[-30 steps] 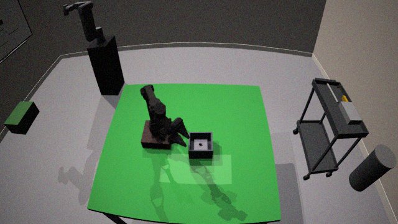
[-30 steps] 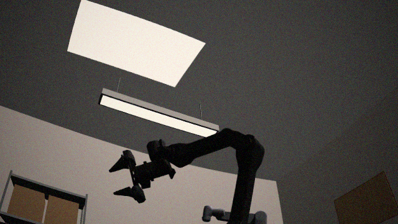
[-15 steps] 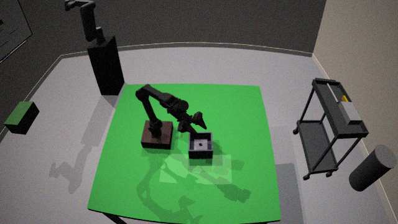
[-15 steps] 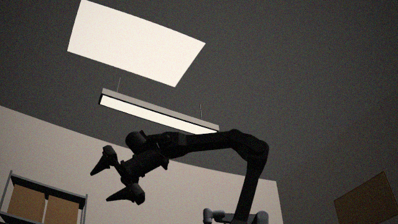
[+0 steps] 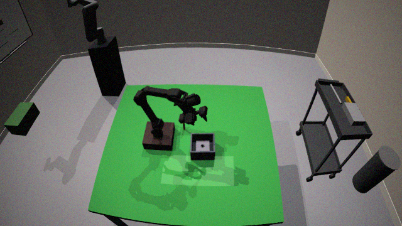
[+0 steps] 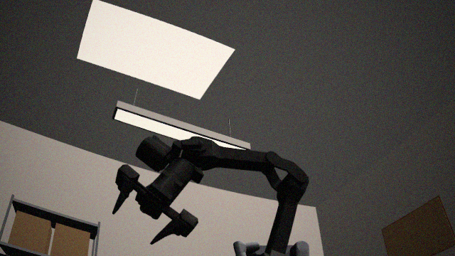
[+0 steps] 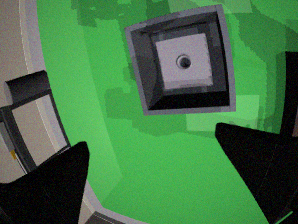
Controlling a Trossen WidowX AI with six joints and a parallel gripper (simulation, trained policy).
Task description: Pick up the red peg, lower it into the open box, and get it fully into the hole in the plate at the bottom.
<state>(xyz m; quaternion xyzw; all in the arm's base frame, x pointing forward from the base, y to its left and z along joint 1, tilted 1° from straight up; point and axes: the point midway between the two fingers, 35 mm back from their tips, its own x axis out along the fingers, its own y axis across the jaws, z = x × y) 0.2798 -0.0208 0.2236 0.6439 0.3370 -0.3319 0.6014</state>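
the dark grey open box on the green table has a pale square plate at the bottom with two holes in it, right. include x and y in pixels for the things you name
Not two holes: the wrist view shows a single round hole in the pale square plate (image 5: pixel 198 149) (image 7: pixel 170 75) at the bottom of the dark grey open box (image 5: pixel 203 156) (image 7: pixel 231 75).

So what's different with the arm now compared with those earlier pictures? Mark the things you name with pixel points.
The arm (image 5: pixel 158 91) (image 6: pixel 242 158) has unfolded outward from its base block (image 5: pixel 166 145). In the top view, its tool (image 5: pixel 195 124) (image 6: pixel 132 228) (image 7: pixel 154 139) has gone right and toward the back, and in the exterior view its fingers tip more steeply downward. It's open, with nothing taken hold of. The box (image 5: pixel 203 156) (image 7: pixel 229 65) and base block stayed put.
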